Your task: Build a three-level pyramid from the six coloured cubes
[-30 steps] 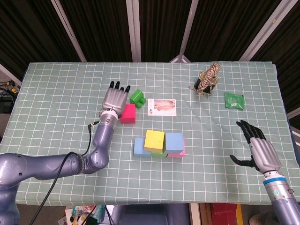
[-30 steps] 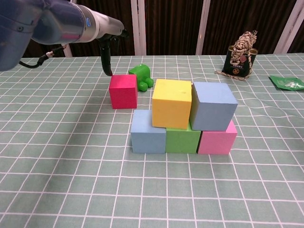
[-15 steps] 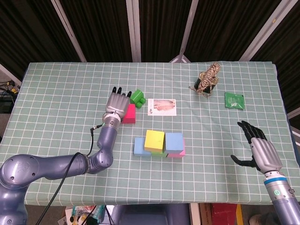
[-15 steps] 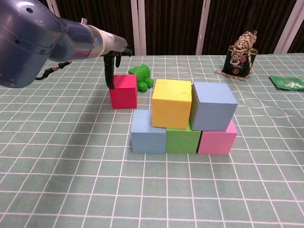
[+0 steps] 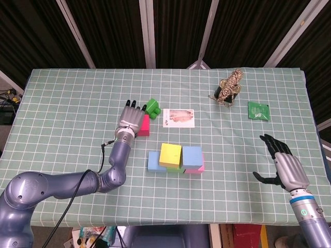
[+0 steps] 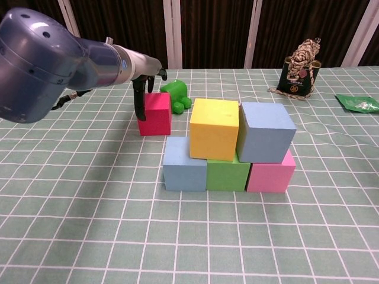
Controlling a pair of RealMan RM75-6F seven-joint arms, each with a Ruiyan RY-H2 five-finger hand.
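Honestly, the left hand (image 6: 144,83) is draped over the red cube (image 6: 155,114), grip unclear; a loose hold could drop it onto the yellow cube (image 6: 214,136) and topple the stack. The right hand (image 5: 282,164) idles, fingers spread.

A green checked cloth (image 5: 62,103) covered the surface. Behind it hung dark slatted panels (image 5: 103,31) crossed by pale metal struts (image 5: 147,31).

Left hand over the red cube, block stack close by

The left hand (image 5: 131,115) lies palm-down over the red cube (image 5: 144,125), fingers extended and covering its left part; whether it grips is unclear. A green toy (image 5: 152,107) sits just beyond its fingertips. The yellow cube (image 5: 170,154) and blue cube (image 5: 192,155) top the stack nearer than the hand. The right hand (image 5: 284,164) hovers well apart, fingers spread.
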